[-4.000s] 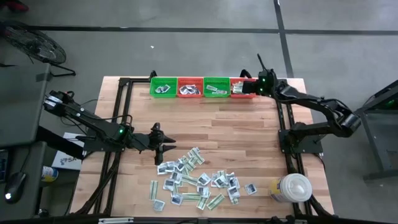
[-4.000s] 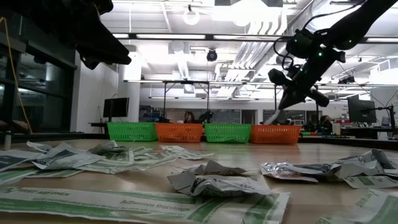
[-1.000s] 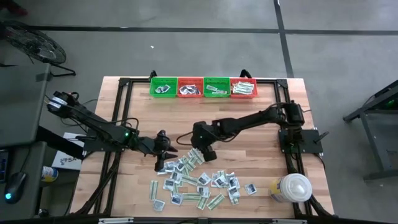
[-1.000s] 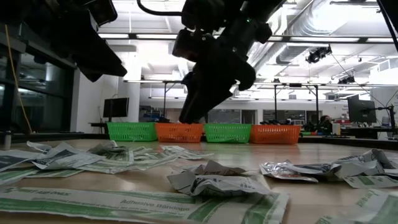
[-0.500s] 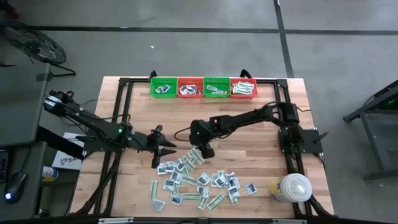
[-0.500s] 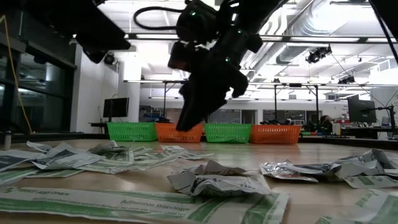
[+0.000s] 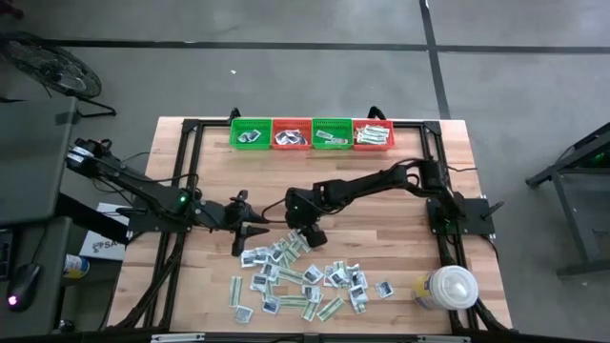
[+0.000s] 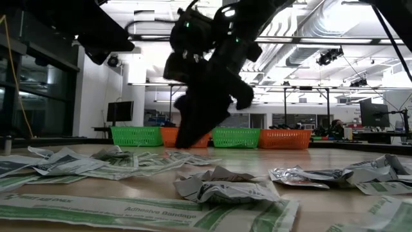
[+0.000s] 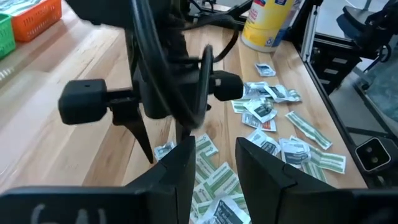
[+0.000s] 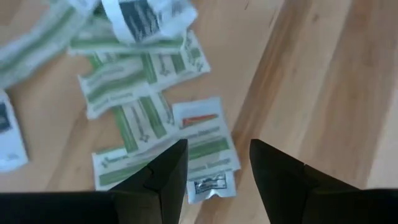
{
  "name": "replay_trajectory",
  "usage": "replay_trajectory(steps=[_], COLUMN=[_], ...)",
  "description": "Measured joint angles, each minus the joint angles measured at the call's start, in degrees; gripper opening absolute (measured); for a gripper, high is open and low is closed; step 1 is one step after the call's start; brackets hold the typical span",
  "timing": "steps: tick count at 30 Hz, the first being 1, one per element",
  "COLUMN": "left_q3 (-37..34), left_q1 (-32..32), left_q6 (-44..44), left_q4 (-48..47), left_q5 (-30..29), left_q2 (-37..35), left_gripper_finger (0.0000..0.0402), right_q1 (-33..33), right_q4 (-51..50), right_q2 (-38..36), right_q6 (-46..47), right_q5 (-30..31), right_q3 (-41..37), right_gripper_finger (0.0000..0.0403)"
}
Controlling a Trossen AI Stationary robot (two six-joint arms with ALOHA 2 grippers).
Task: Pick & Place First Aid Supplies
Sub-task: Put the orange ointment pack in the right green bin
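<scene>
The first aid supplies [image 7: 300,276] lie as a loose pile of small white squares and pale-green strips on the near middle of the wooden table. My right gripper [image 7: 313,233] hangs open, slanting down just above the pile's far edge; in its wrist view the fingers [image 10: 163,177] straddle empty air over a white-and-green packet [image 10: 204,144]. My left gripper [image 7: 250,229] stands open to the left of the pile, above the table, nothing between its fingers [image 9: 186,168]. More packets [image 9: 267,115] show beyond it.
Four small baskets, green [image 7: 250,133], red [image 7: 291,133], green [image 7: 332,133] and red [image 7: 373,133], stand in a row at the far edge with packets in them. A big white lidded container [image 7: 450,288] stands at the near right corner. Bare wood lies between baskets and pile.
My right gripper has sunk toward the far edge of the pile and swept a long way toward the table's left and middle, tipping more steeply down, still open. My left gripper has risen slightly, still open. The packets have not moved.
</scene>
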Motion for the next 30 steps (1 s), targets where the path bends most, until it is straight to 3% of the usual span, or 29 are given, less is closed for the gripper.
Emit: replay_trajectory(steps=[14,30], left_q3=[-0.09,-0.09], left_q1=[-0.02,0.0], left_q6=[-0.02,-0.04], left_q4=[-0.4,-0.39], left_q5=[0.2,-0.04], left_q2=[0.04,0.04], left_gripper_finger=[0.0112,0.0112], right_q1=[0.0,-0.11], right_q4=[-0.42,-0.99], right_q2=[2.01,2.07], right_q6=[-0.5,5.52], right_q5=[1.14,6.28], right_q3=[0.11,0.09], right_gripper_finger=[0.0163,0.0027])
